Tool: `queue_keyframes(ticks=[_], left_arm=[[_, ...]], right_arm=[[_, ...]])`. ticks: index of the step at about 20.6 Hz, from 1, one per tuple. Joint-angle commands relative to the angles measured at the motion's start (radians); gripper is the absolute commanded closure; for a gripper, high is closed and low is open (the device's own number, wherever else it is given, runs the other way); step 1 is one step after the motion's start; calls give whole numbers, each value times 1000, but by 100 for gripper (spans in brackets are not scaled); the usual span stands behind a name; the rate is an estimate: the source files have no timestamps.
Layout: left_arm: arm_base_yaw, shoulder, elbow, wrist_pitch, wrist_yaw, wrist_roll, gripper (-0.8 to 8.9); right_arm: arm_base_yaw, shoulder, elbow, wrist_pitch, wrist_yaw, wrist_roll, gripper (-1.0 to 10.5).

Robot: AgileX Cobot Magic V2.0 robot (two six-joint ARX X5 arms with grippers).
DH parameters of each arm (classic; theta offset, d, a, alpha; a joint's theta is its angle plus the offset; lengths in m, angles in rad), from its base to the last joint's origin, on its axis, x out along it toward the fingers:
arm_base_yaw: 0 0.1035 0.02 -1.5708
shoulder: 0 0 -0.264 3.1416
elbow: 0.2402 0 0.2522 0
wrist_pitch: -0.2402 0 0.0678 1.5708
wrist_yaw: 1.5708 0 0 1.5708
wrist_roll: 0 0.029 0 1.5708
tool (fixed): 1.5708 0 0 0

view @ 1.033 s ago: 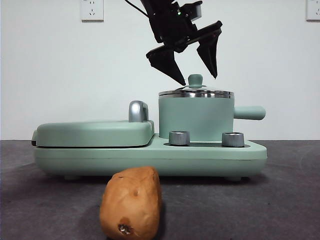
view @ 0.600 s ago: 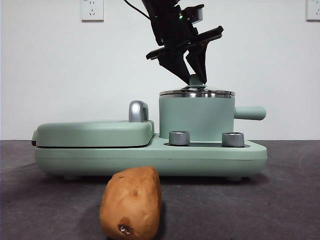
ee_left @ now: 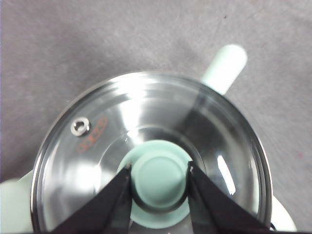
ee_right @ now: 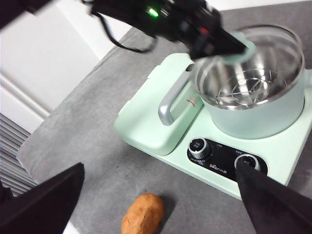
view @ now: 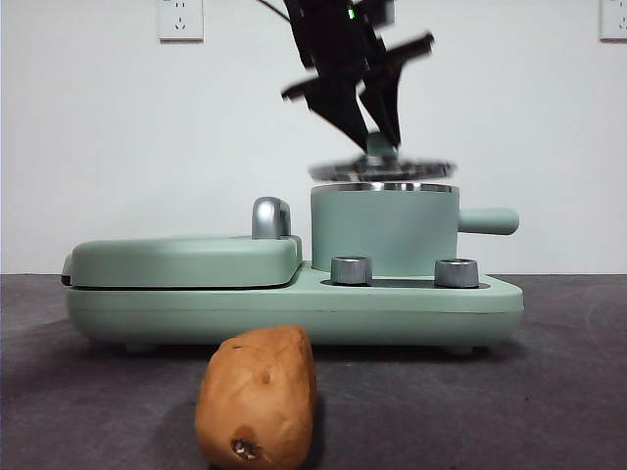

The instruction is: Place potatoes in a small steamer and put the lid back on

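Observation:
The orange-brown potato [view: 257, 397] lies on the grey table in front of the cooker; it also shows in the right wrist view [ee_right: 143, 213]. The mint green steamer [view: 384, 230] stands on the cooker's right side. My left gripper [view: 377, 137] is shut on the mint knob [ee_left: 160, 181] of the glass lid [ee_left: 146, 122]. It holds the lid [view: 382, 168] blurred, just above the pot's rim. In the right wrist view the steamer [ee_right: 258, 112] shows a steel interior. My right gripper [ee_right: 160, 167] is open and empty, high above the table on the potato's side.
A flat mint green griddle cover [view: 186, 259] with a chrome handle [view: 270, 217] takes up the cooker's left half. Two steel dials [view: 351, 270] [view: 457, 272] sit on the base front. The steamer's side handle [view: 488, 220] points right. A wire rack [ee_right: 243, 90] lies inside the pot.
The left gripper came down from above the lid, closed its jaws on the knob, and has lifted the lid slightly off the steamer. The potato has not moved.

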Motion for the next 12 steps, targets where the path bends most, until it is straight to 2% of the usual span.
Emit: queue_keyframes(ticks=[1,3,6,9,12], left_arm=[[14,-83,95,-40,-5,10,805],[36,-133,117,-101,-6,11,805],[79,-214,117,-163,-7,24,805],[140,-287,117,-229,-7,26,805],[211,-344,117,-272,-7,26,805]], right_arm=[[32,20,39,3,39,47,451],[97,56,79,-16,97,66,451],[247,147,153,-76,257,88,451],[445,285,214,-109,412,155,451],[614,446,256,-110,518,236,451]])
